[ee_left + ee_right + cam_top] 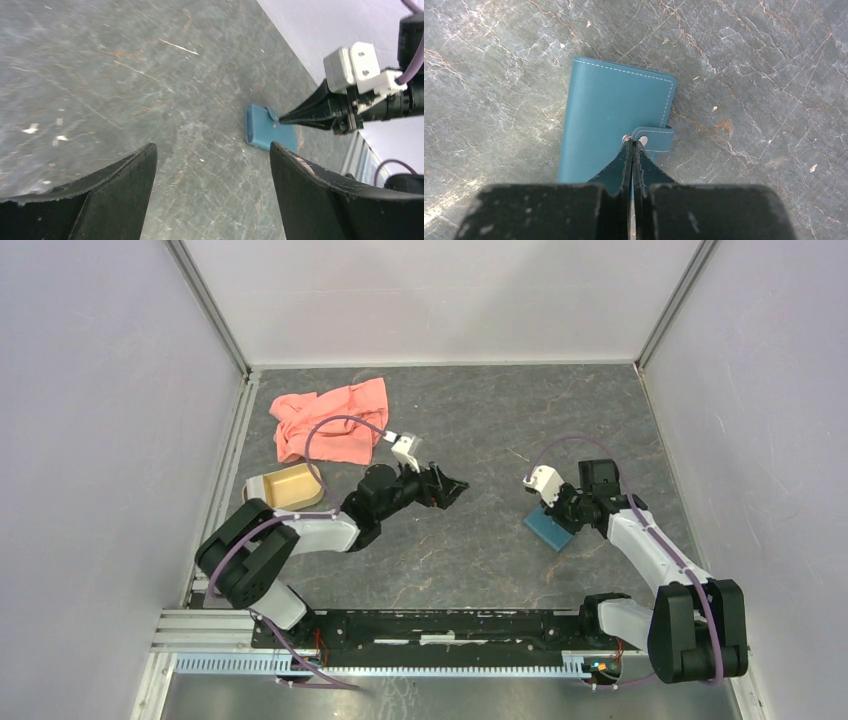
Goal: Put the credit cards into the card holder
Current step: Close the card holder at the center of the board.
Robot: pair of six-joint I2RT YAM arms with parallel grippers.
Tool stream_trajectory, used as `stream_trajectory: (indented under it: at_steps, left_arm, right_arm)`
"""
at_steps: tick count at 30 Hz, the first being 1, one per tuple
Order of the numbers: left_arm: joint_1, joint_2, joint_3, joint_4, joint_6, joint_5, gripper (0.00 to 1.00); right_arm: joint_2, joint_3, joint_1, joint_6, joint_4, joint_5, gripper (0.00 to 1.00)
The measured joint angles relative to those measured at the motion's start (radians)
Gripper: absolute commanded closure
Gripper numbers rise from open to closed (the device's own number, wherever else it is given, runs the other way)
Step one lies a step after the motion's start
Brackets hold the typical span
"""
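Observation:
The card holder [548, 529] [260, 131] [609, 115] is a flat teal wallet lying closed on the grey table at the right. Its small snap tab [656, 136] wraps over one long edge. My right gripper [557, 510] [632, 142] points down at it, shut, the paired tips touching the wallet at the snap. Nothing shows between its fingers. My left gripper [455, 487] [212, 146] hovers over the table's middle, open and empty, facing the wallet and the right gripper [282, 120]. A pale stack, likely the credit cards, shows at the left end of the tan dish.
A salmon-pink cloth [330, 420] lies crumpled at the back left. A tan oval dish [285, 487] sits by the left wall, beside the left arm's elbow. Pale walls close in three sides of the table.

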Motion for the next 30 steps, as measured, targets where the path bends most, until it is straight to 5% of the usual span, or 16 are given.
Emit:
stream_trajectory:
  at_steps: [4, 13, 20, 30]
  left_arm:
    - [-0.060, 0.090, 0.063, 0.009, 0.003, 0.038, 0.19]
    - [-0.236, 0.351, 0.341, 0.001, 0.014, 0.089, 0.54]
    - [-0.267, 0.518, 0.515, -0.037, 0.005, 0.126, 0.73]
    - [-0.274, 0.661, 0.637, -0.130, -0.035, 0.151, 0.85]
  right_arm:
    - [-0.008, 0.005, -0.010, -0.001, -0.021, -0.016, 1.00]
    - [-0.008, 0.074, -0.079, -0.007, -0.133, -0.105, 1.00]
    - [0.029, 0.076, -0.091, -0.003, -0.151, -0.143, 1.00]
    - [0.059, 0.076, -0.114, -0.003, -0.161, -0.155, 1.00]
